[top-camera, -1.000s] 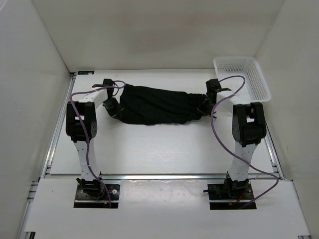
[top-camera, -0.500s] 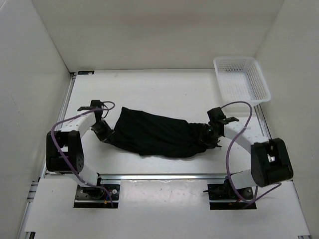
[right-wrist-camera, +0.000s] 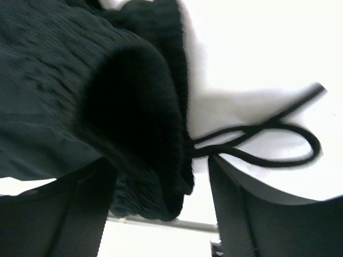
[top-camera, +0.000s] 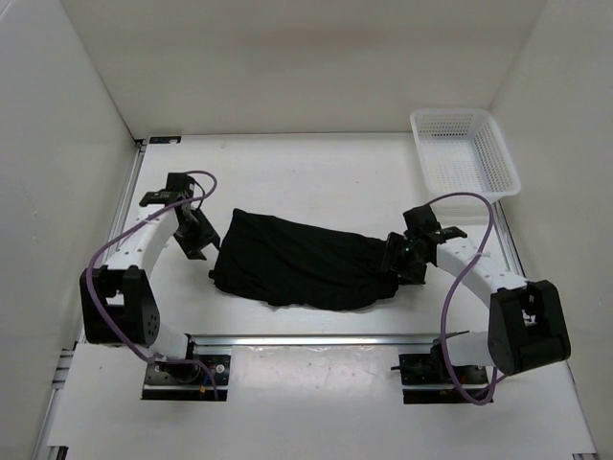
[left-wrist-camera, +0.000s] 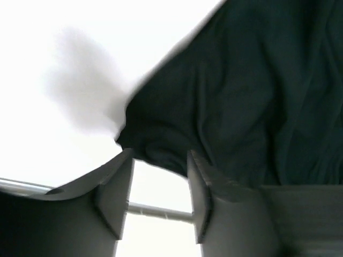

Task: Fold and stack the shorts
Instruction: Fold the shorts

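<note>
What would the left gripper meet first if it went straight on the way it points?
The shorts: their edge lies just ahead of the open left gripper, though depth is unclear.

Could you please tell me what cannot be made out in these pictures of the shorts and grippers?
- Top view: whether the right gripper touches the shorts; both are black.
- Top view: how the shorts' layers lie; black on black.
- Left wrist view: blurred, shorts cut off at top and right edges.
- Right wrist view: where the drawstring starts, behind the waistband.
</note>
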`<state>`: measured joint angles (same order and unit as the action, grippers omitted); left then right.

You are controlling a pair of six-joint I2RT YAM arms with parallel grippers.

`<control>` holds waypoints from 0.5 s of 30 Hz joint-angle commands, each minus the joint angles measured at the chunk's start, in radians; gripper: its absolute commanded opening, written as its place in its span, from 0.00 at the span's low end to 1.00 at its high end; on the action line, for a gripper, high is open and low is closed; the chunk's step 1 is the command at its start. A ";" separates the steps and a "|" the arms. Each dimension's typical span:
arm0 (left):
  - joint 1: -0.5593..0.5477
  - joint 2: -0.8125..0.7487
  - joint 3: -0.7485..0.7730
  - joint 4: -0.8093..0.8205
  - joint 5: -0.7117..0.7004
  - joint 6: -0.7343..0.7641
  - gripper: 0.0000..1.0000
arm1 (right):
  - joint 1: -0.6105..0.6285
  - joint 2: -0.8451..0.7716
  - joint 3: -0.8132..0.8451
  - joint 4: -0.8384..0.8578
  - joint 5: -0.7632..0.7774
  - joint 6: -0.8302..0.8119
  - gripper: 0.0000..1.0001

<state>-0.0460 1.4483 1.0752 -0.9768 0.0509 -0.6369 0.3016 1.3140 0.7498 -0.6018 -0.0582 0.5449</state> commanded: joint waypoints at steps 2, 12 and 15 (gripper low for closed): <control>0.037 0.113 0.074 0.046 -0.066 0.029 0.45 | -0.004 0.060 -0.044 0.121 -0.092 0.012 0.68; -0.026 0.371 0.100 0.115 -0.079 0.008 0.10 | -0.004 0.091 -0.064 0.122 0.050 0.010 0.04; -0.078 0.389 0.100 0.115 -0.079 -0.030 0.10 | -0.004 0.091 -0.017 0.079 0.106 -0.019 0.00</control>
<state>-0.0662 1.8397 1.1629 -0.8970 -0.0212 -0.6331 0.3023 1.4078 0.7010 -0.4706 -0.0933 0.5686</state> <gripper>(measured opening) 0.110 0.108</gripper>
